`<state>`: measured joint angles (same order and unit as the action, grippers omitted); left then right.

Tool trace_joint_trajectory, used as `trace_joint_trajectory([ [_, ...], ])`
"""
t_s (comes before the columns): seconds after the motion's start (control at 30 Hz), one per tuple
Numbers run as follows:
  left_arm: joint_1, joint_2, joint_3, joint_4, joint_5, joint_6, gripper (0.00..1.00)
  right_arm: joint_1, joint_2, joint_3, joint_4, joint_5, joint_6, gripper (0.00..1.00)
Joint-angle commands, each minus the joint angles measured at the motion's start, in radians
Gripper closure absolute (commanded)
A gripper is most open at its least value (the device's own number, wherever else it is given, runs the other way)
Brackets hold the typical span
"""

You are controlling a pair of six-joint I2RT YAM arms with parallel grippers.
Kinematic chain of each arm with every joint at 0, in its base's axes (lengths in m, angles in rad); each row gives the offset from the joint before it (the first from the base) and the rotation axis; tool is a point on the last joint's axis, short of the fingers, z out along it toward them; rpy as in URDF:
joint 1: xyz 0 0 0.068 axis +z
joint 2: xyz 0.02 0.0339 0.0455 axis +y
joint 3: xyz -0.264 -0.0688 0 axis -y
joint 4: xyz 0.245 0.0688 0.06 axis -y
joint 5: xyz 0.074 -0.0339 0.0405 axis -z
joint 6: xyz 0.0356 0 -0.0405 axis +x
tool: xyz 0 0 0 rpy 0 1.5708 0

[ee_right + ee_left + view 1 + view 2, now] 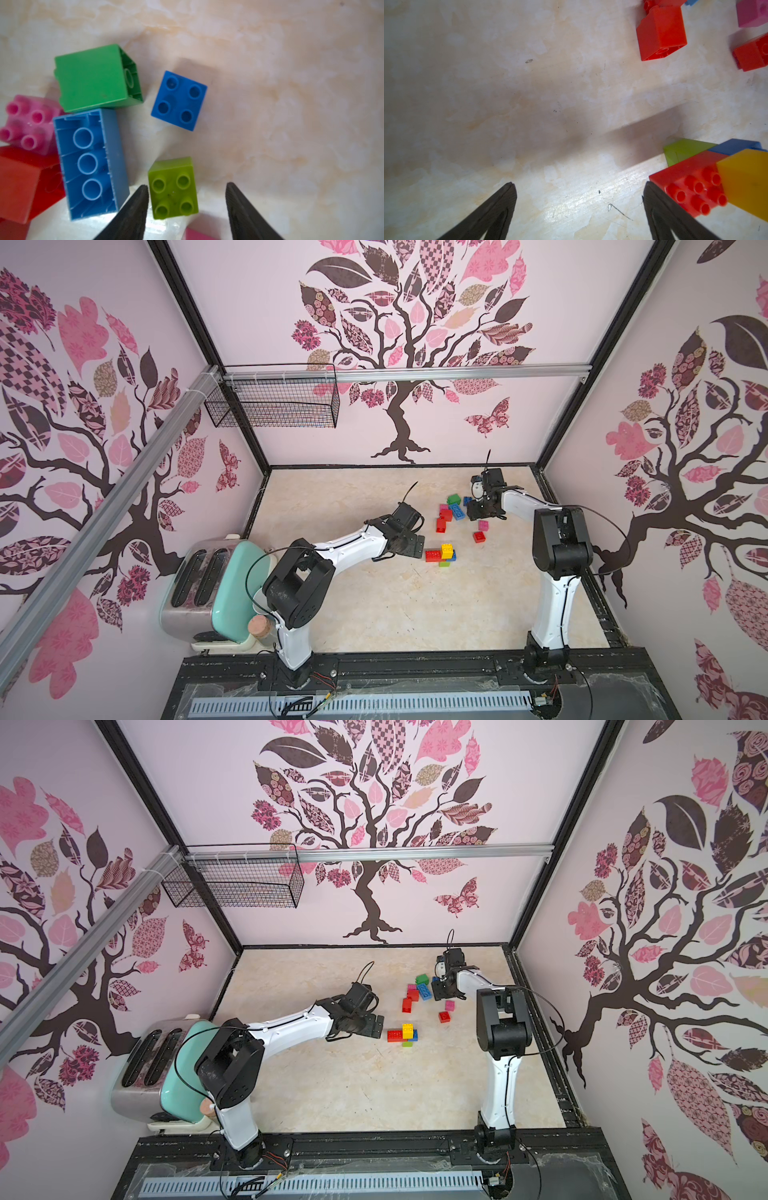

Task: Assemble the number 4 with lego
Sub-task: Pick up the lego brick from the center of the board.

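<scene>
Now the right gripper (187,186) is hovering open, empty, astride a lime brick (173,188) in the loose pile (451,512) at twelve o'clock of the half-built stack (441,553). The left gripper (578,185) is standing wide open, empty, at the stack's nine o'clock. Next: closing squarely on that brick.

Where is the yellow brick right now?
In both top views the yellow brick sits mid-table, joined to the red brick, beside the open left tool.

Lego cluster (441,554) (red/yel/blu/lime) stacked nr centre; other bricks (457,512) loose farther back.
</scene>
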<state>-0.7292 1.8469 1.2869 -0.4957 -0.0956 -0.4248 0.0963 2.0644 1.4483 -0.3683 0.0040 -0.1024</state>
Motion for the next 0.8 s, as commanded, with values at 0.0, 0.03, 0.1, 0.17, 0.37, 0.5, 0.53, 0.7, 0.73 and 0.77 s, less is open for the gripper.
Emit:
trace_joint_trajectory([
  [0.0, 0.011, 0.031, 0.053, 0.004, -0.005, 0.013, 0.02, -0.002, -0.106, -0.057, -0.014, 0.102, 0.183, 0.34],
  [0.03, 0.013, 0.037, 0.06, 0.003, -0.002, 0.012, 0.02, -0.002, -0.114, -0.071, -0.015, 0.125, 0.204, 0.34],
  [0.1, 0.016, 0.05, 0.075, 0.002, 0.007, 0.014, 0.02, -0.003, -0.115, -0.091, -0.024, 0.13, 0.21, 0.34],
  [0.17, 0.016, 0.059, 0.086, 0.005, 0.018, 0.017, 0.02, -0.003, -0.103, -0.086, -0.05, 0.124, 0.213, 0.34],
  [0.37, 0.016, 0.076, 0.092, 0.004, 0.069, 0.011, 0.02, -0.003, -0.091, -0.095, -0.064, 0.109, 0.22, 0.39],
  [0.5, 0.015, 0.076, 0.085, 0.007, 0.103, 0.006, 0.02, -0.003, -0.082, -0.094, -0.064, 0.084, 0.217, 0.44],
  [0.53, 0.016, 0.075, 0.084, 0.005, 0.111, 0.004, 0.02, -0.003, -0.081, -0.095, -0.066, 0.08, 0.216, 0.45],
  [0.7, 0.016, 0.062, 0.068, 0.006, 0.134, 0.001, 0.02, -0.002, -0.08, -0.106, -0.066, 0.076, 0.217, 0.49],
  [0.73, 0.016, 0.059, 0.066, 0.005, 0.137, -0.001, 0.02, -0.003, -0.082, -0.107, -0.067, 0.074, 0.214, 0.49],
  [0.77, 0.016, 0.057, 0.06, 0.008, 0.14, -0.002, 0.02, -0.002, -0.084, -0.108, -0.066, 0.073, 0.214, 0.49],
])
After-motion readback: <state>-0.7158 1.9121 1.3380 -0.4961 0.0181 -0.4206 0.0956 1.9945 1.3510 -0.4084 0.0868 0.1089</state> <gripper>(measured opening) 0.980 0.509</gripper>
